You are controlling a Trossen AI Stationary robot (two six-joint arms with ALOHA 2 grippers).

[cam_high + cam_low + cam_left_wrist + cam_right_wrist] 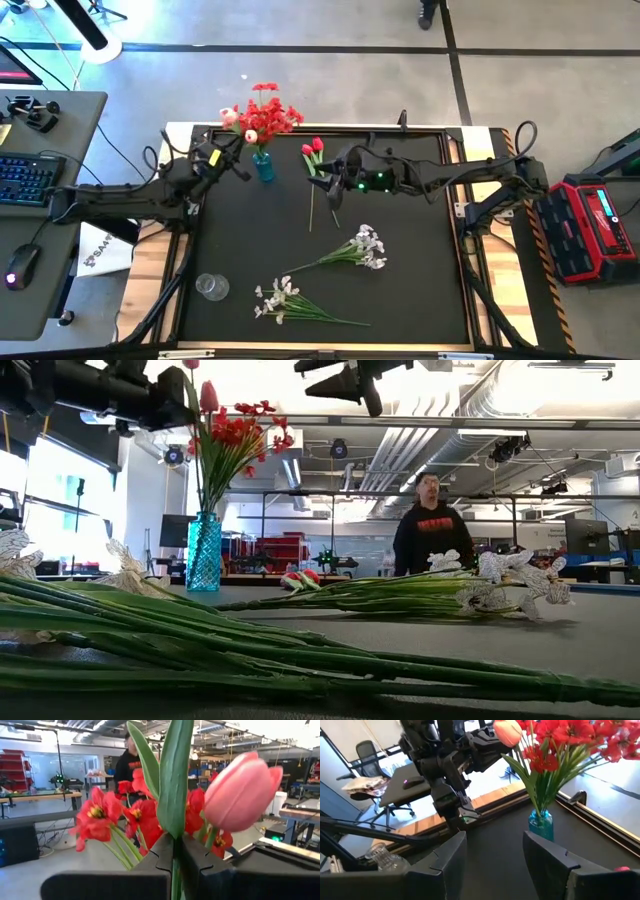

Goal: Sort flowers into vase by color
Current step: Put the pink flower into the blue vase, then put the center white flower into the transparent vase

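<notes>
Pink tulip (pixel 241 790) in L end effector (pixel 176 851)

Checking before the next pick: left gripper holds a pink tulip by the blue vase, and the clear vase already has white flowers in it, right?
Not quite. The clear vase is empty in the high view; the white sprays lie on the table. The left gripper does hold the pink tulip by the blue vase.

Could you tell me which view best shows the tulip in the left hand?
The left wrist view: the pink tulip fills it. The high view shows it tiny, the right wrist view cropped; the low view shows it small.
</notes>
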